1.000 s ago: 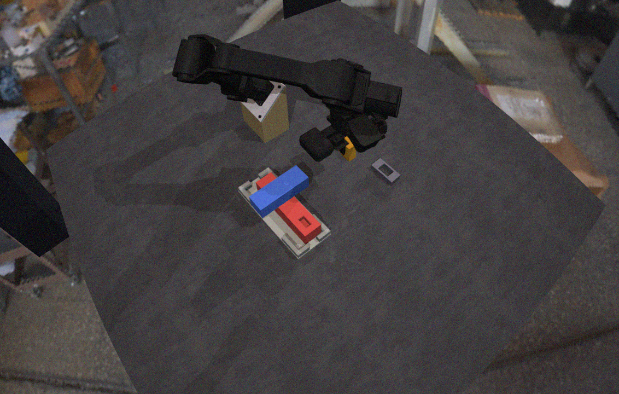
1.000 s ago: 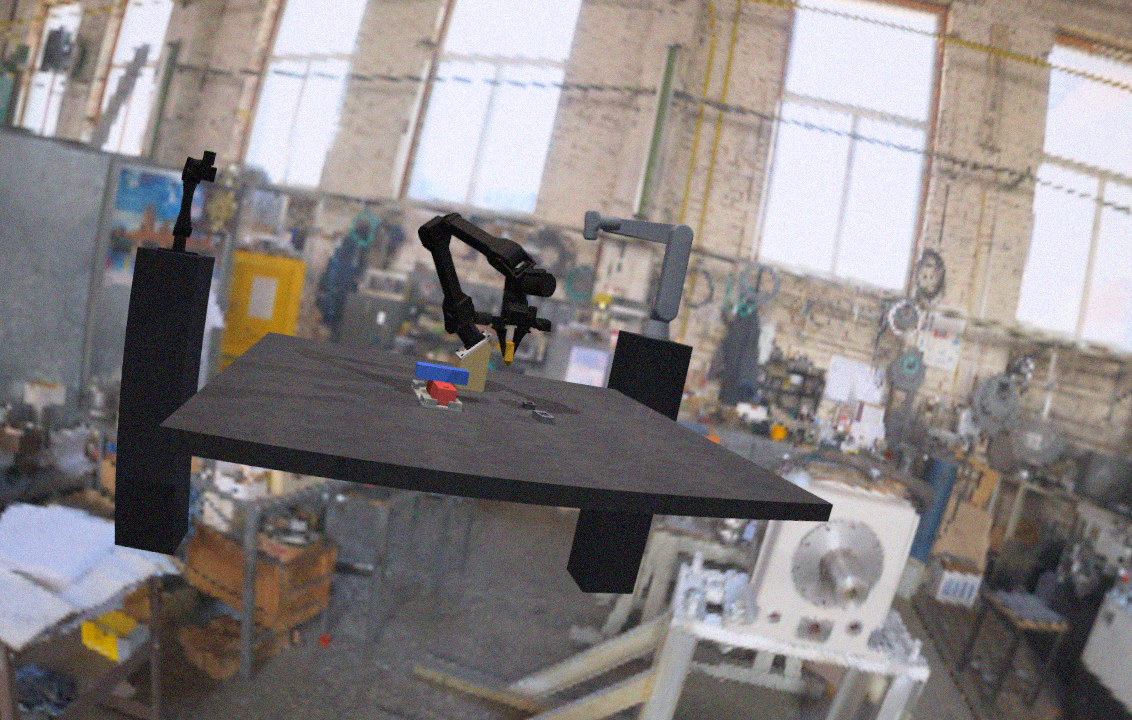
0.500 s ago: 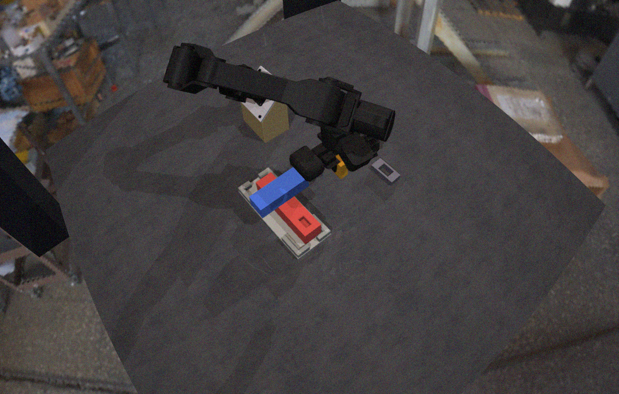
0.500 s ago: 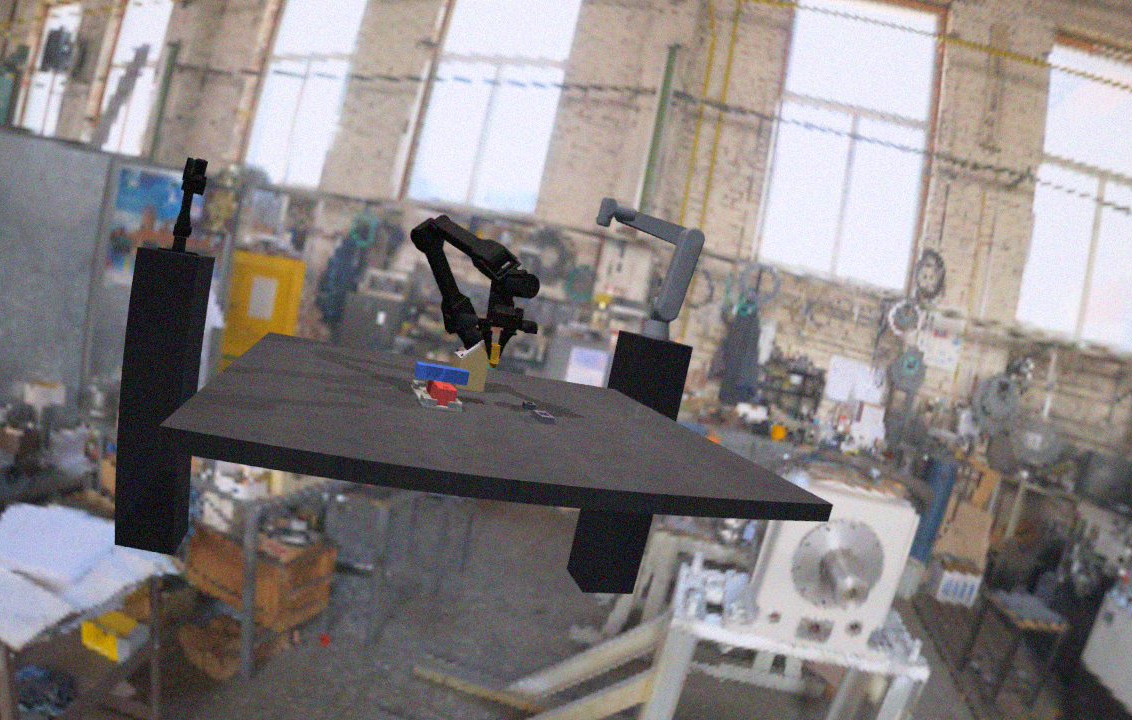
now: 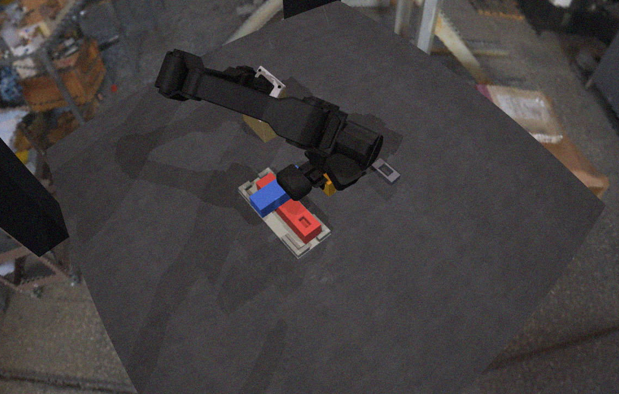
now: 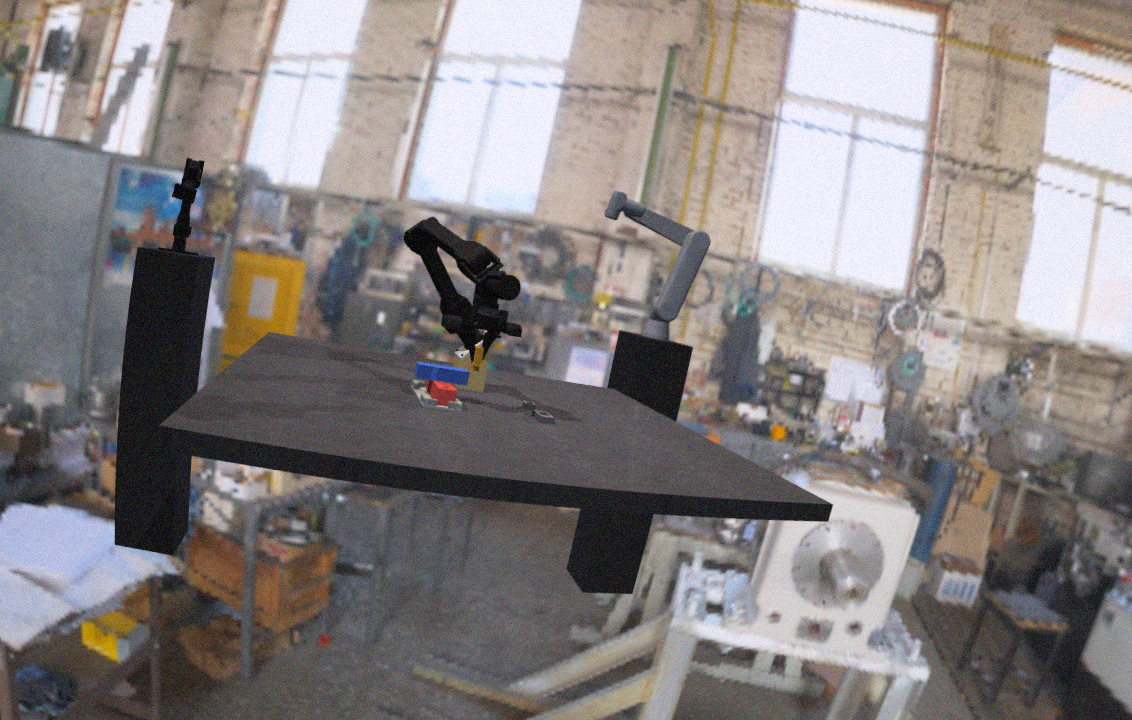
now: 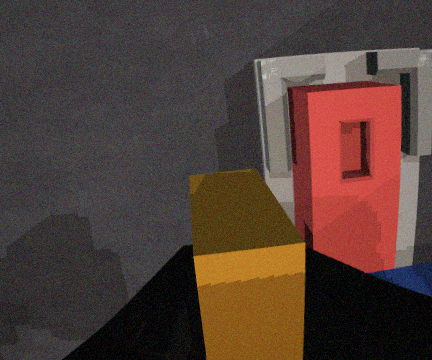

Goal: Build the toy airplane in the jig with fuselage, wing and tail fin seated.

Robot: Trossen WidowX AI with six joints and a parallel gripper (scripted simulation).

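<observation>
1. The gripper has its jaws closed to a narrow gap on the orange-yellow tail fin, which is held above the table.
2. In the top view, the fin is at about 1 o'clock from the open tail socket; in the wrist view, that socket is toward 2 o'clock from the fin's near end (the two are plainly apart).
3. The red fuselage lies lengthwise in the pale cradle, running from 11 to 5 o'clock in the top view, its socket near the 5 o'clock end.
4. The blue wing lies across the fuselage's top, pointing to roughly 8 and 2 o'clock from above (its tab is out of sight, so I can't vouch for the fit).
5. From above, a grey holder lies between 2 and 3 o'clock from the fin, on the table.
</observation>
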